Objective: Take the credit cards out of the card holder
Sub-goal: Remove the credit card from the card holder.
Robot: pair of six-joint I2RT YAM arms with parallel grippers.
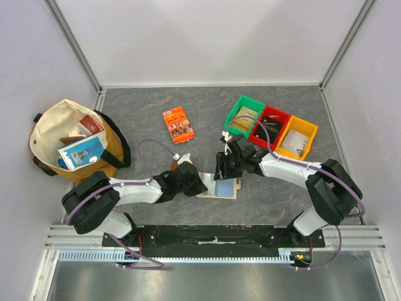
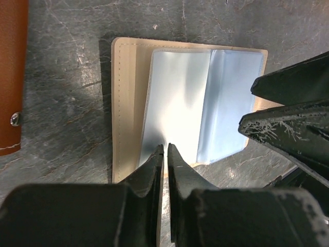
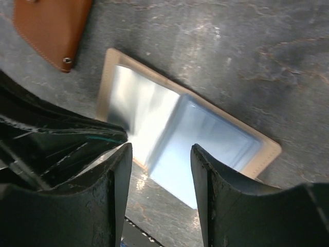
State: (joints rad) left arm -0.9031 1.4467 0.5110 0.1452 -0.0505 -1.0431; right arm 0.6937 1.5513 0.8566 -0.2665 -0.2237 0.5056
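The card holder [image 1: 225,188] lies open and flat on the grey table, beige rim up, with pale blue clear sleeves inside. It also shows in the left wrist view [image 2: 126,103] and the right wrist view [image 3: 216,134]. No credit card shows in any view. My left gripper [image 1: 202,186] is shut, its tips [image 2: 165,148] resting on the holder's near edge at the sleeves. My right gripper [image 1: 220,172] is open and empty, hovering just over the sleeves [image 3: 160,149]. Its fingers [image 2: 288,113] reach in at the right of the left wrist view.
A brown wallet [image 2: 10,77] lies just beside the holder, also seen in the right wrist view [image 3: 51,25]. A canvas bag [image 1: 75,141] with items stands at the left. An orange packet [image 1: 178,124] lies behind. Green [image 1: 244,114], red [image 1: 270,124] and yellow [image 1: 298,136] bins stand at the back right.
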